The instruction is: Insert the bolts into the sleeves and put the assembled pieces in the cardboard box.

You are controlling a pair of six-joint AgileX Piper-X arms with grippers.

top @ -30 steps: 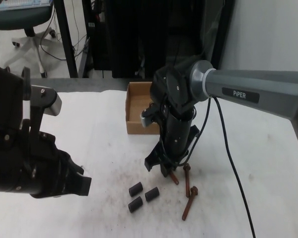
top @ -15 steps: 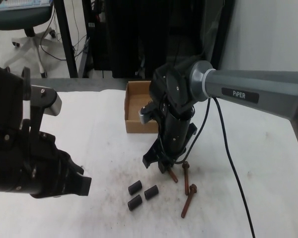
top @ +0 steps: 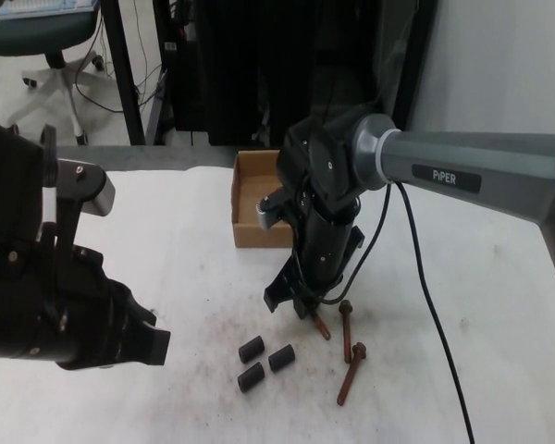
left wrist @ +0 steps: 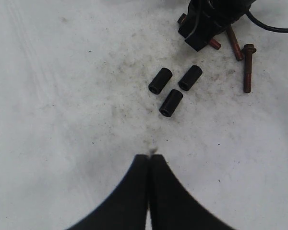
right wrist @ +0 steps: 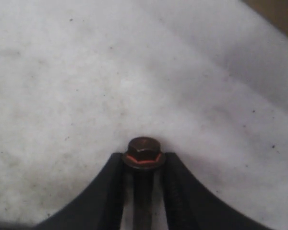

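Note:
My right gripper (top: 302, 310) hangs just above the white table near its middle, shut on a rusty bolt (top: 321, 326) that slants down to the cloth. In the right wrist view the bolt's hex head (right wrist: 143, 152) sits between the two black fingers. Two more rusty bolts (top: 346, 330) (top: 351, 375) lie beside it. Three black sleeves (left wrist: 160, 80) (left wrist: 190, 77) (left wrist: 171, 102) lie close together in front of my left gripper (left wrist: 150, 155), which is shut on nothing. The open cardboard box (top: 248, 199) stands behind the right arm.
The bulky black left arm (top: 65, 296) covers the near left of the table. A black cable (top: 435, 314) trails from the right arm across the right side. Dark equipment and an office chair (top: 46, 37) stand beyond the far edge.
The right gripper has shifted slightly up and to the left with the bolt in it. The left arm, the sleeves and the loose bolts have stayed put.

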